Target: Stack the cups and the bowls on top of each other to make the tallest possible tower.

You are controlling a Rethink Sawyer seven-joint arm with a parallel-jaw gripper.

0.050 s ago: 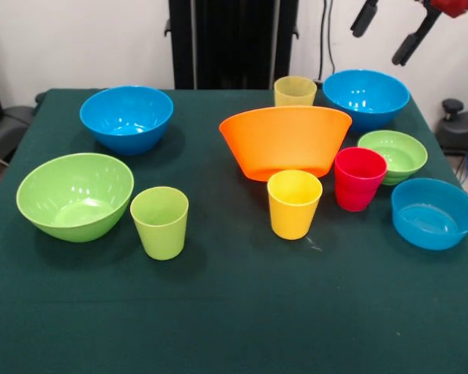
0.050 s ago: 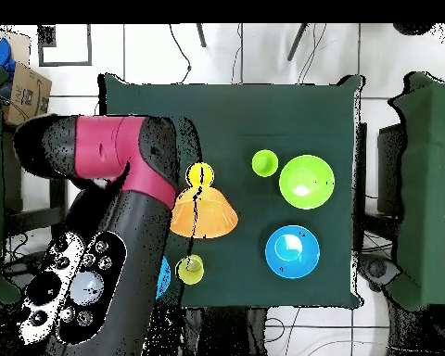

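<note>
Glossy smooth plastic bowls and cups on matt green cloth.

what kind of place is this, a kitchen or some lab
Most likely a robotics lab, not a kitchen: a red and black robot arm reaches over a green cloth-covered table, with loose cables against the bare wall.

I'm looking into a robotics lab or test room: a surface draped in dark green cloth, a black pedestal against a bare white wall, loose cables hanging down it, a tiled floor and a cardboard box off to one side.
</note>
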